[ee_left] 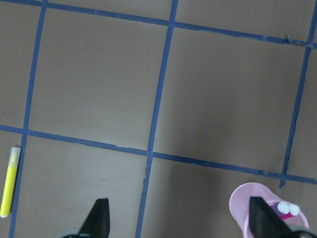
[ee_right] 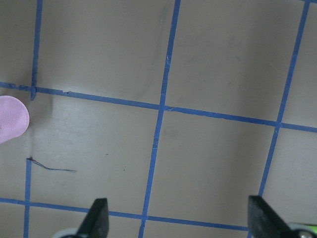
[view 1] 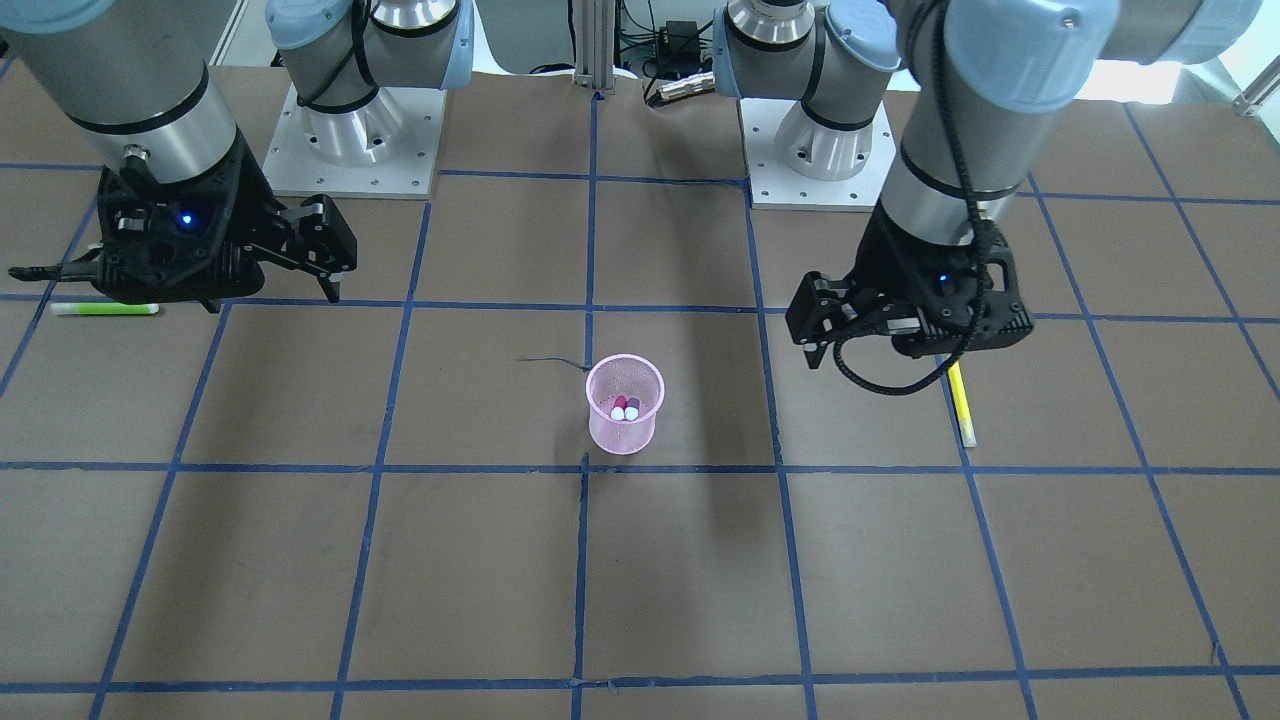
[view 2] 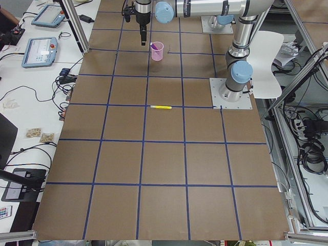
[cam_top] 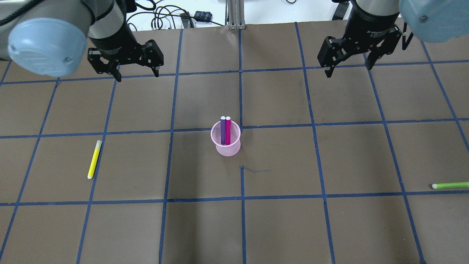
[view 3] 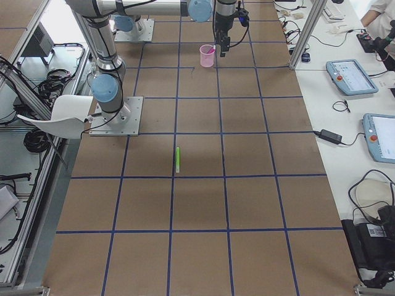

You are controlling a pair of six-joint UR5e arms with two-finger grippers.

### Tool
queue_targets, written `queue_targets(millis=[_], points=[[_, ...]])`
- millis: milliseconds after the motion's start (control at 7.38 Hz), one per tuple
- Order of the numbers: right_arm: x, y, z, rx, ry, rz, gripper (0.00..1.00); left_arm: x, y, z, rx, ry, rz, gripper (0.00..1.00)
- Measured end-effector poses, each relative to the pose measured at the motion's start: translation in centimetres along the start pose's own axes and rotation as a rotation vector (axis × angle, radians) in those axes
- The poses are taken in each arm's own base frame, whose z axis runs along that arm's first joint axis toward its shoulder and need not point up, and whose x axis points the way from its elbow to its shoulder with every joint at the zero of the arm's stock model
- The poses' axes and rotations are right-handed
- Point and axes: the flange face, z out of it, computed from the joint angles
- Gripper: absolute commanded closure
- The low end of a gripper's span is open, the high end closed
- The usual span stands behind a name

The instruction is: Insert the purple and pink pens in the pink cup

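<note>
The pink mesh cup stands upright near the table's middle. The purple pen and the pink pen stand side by side inside it, white caps up. In the front view the cup shows both caps within its rim. My left gripper is open and empty, above the table beyond the cup on the left. Its wrist view shows the cup's rim at the lower right. My right gripper is open and empty, beyond the cup on the right. Its wrist view shows the cup's edge.
A yellow pen lies flat on the table's left side, also in the left wrist view. A green pen lies flat near the right edge. Blue tape lines grid the brown table. The arm bases stand at the robot's side.
</note>
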Motion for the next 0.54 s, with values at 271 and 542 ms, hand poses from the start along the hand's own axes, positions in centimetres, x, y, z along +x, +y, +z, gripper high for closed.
queue_targets(millis=[271, 542], points=[[-0.2, 0.3, -0.5, 0.006, 0.0, 0.108, 0.0, -4.3, 1.1, -0.8, -0.082, 0.006, 0.081, 0.0], [-0.2, 0.3, -0.4, 0.006, -0.002, 0.121, 0.0, -5.5, 3.3, -2.2, -0.125, 0.011, 0.125, 0.0]])
